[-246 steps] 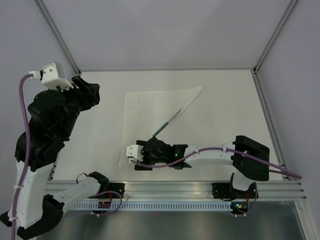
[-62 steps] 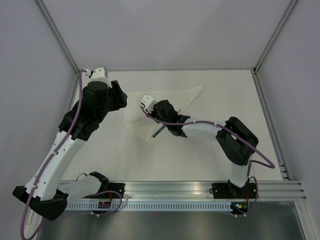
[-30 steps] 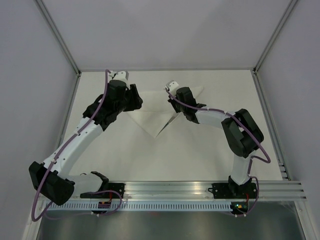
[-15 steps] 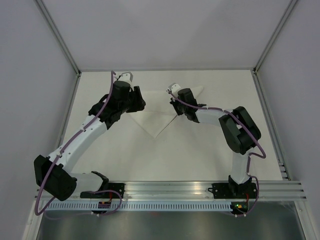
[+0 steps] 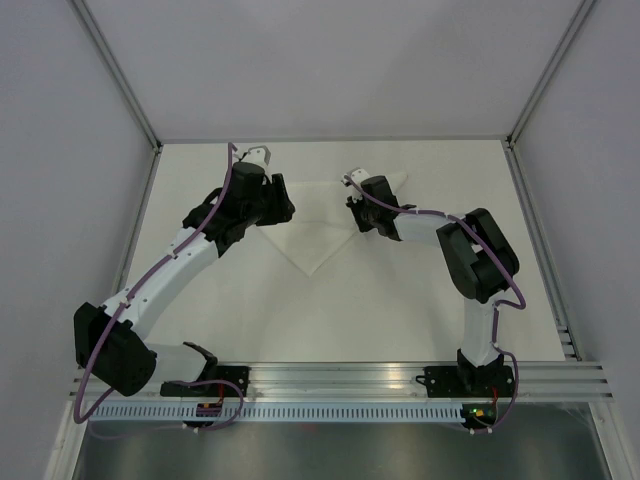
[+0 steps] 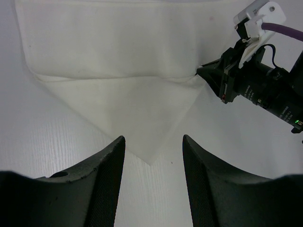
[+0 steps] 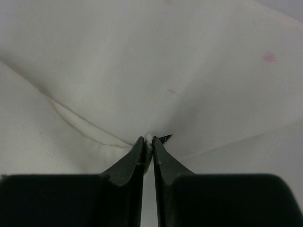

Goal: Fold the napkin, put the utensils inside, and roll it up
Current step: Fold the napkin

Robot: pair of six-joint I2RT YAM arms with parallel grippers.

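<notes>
Napkin folded to triangle, flat on tabletop. Right gripper pinches cloth at fold edge, fingers nearly together. Left gripper spread apart, hovering above triangle tip.

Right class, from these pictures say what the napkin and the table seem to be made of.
The napkin: probably soft white cloth, matte; it creases and folds over itself. The table: seemingly hard white board, matte, with faint straight grain lines.

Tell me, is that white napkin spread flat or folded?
Folded. The napkin shows one layer lying over another, tapering to a point, and the right claw pinches its edge.
</notes>
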